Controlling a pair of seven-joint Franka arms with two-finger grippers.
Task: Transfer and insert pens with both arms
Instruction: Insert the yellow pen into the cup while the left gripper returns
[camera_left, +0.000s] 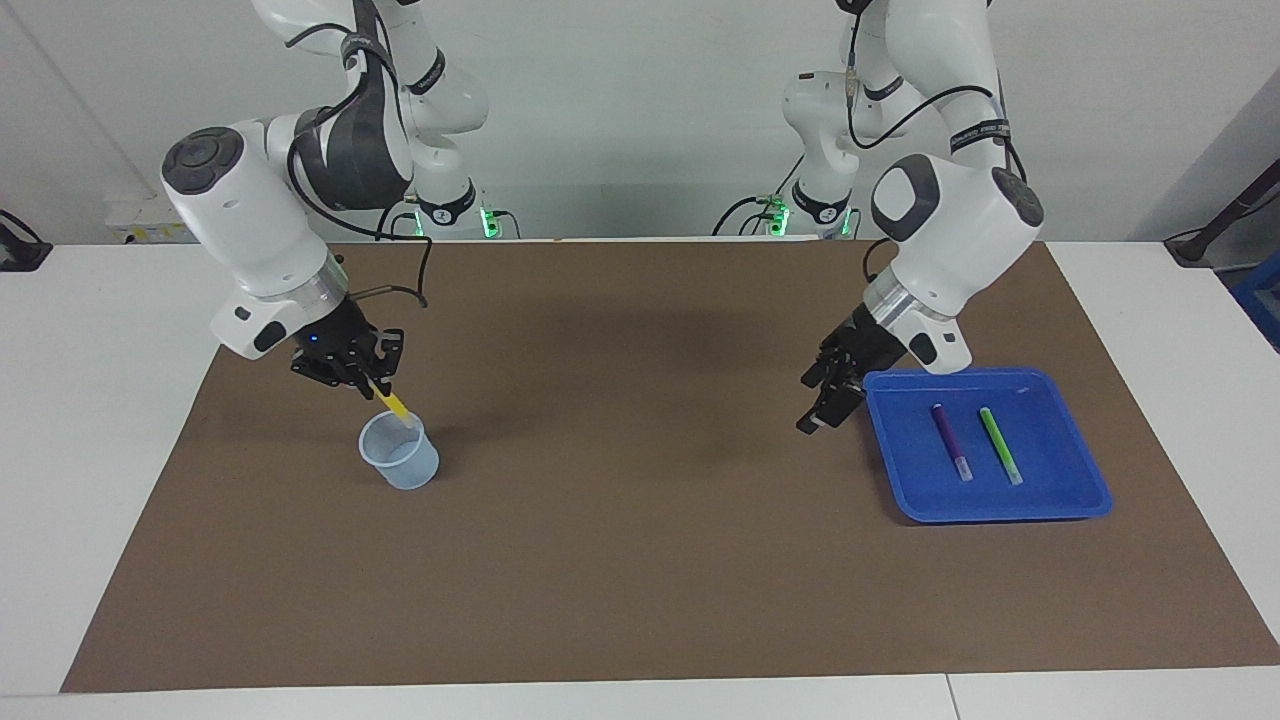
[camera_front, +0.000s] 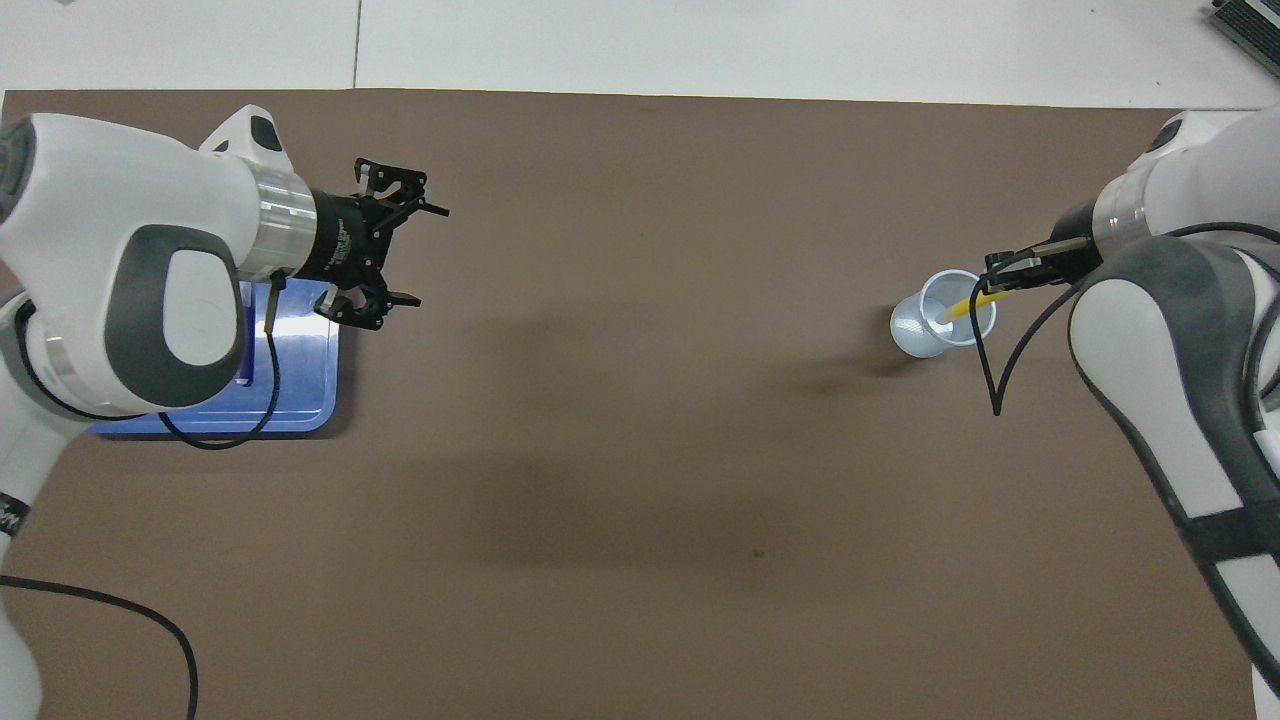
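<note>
My right gripper (camera_left: 365, 378) is shut on the yellow pen (camera_left: 394, 404) and holds it slanted over the pale blue cup (camera_left: 405, 470). The pen's pale tip dips inside the cup's mouth. The overhead view shows the same yellow pen (camera_front: 962, 307) pointing from the right gripper (camera_front: 1000, 277) into the cup (camera_front: 910, 332). A purple pen (camera_left: 951, 441) and a green pen (camera_left: 1000, 446) lie side by side in the blue tray (camera_left: 1060, 505). Over the mat beside the tray's edge, my left gripper (camera_left: 822, 402) hangs open and holds nothing; in the overhead view the left gripper (camera_front: 428, 255) shows spread fingers.
A brown mat (camera_left: 640, 560) covers the white table. In the overhead view the left arm hides most of the tray (camera_front: 305, 390) and the green pen in it. A black cable (camera_front: 995, 380) loops from the right wrist near the cup.
</note>
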